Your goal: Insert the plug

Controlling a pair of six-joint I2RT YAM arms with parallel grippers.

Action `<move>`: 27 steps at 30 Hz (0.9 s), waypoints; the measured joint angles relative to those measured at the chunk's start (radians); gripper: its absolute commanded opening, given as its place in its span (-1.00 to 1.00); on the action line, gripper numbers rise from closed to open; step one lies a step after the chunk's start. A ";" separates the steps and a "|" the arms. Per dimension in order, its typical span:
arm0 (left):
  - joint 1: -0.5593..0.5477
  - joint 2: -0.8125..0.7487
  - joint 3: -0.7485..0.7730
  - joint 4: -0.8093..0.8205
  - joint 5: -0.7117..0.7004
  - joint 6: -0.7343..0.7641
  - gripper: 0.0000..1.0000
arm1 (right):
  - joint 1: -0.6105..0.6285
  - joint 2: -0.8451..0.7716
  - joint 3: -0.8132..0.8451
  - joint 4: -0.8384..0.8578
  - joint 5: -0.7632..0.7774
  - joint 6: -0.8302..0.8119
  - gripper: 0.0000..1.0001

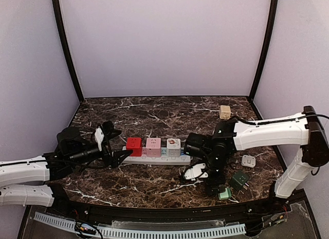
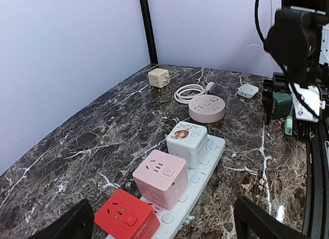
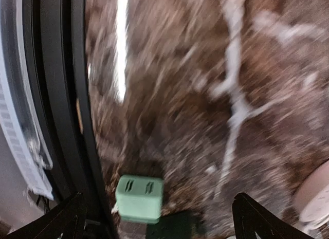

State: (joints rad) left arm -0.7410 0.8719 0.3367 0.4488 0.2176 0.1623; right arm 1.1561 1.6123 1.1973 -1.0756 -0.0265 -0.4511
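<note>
Marble table (image 1: 154,108), dark brown with white veins, carries everything. Across its right side the right arm (image 1: 267,131) reaches in and bends down toward the near edge. A long white power strip (image 1: 154,160) lies across the middle with three cube adapters seated on it in a row: a red cube (image 1: 133,143) at the left end, a pink cube (image 1: 153,143) beside it, and a white cube (image 1: 174,143) with a sticker on top.

The left gripper (image 2: 163,218) hangs at the strip's left end with its jaws spread wide and nothing in them, the red cube just ahead. The right gripper (image 3: 158,208) points down at the table's near edge, its jaws also wide and empty, though the wrist view is blurred.

A round pink socket (image 2: 206,106) with a coiled white cable (image 2: 187,90) sits past the strip. The light green plug (image 3: 139,198) lies on the table between the right fingers, nearer one of them, with a dark green plug (image 1: 239,180) close by. A beige cube (image 1: 224,112) stands at the far right.
</note>
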 measured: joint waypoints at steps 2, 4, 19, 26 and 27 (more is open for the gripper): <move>0.000 -0.018 -0.012 0.001 0.010 0.014 0.90 | -0.006 0.002 -0.105 -0.061 0.008 -0.028 0.97; 0.000 -0.023 -0.019 0.003 0.017 0.022 0.90 | -0.010 -0.008 -0.174 -0.095 0.011 -0.045 0.97; 0.003 -0.001 -0.030 0.008 0.032 0.051 0.86 | -0.052 -0.020 -0.313 0.041 -0.002 -0.064 0.64; 0.003 0.020 -0.023 0.008 0.032 0.054 0.82 | -0.073 -0.027 -0.325 0.084 -0.001 -0.047 -0.72; 0.003 0.020 -0.019 0.008 0.033 0.055 0.80 | -0.074 -0.030 -0.325 0.089 -0.008 -0.042 -0.78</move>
State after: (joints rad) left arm -0.7376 0.8917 0.3176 0.4564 0.2508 0.2173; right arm 1.0824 1.5822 0.8722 -0.9863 -0.0349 -0.4931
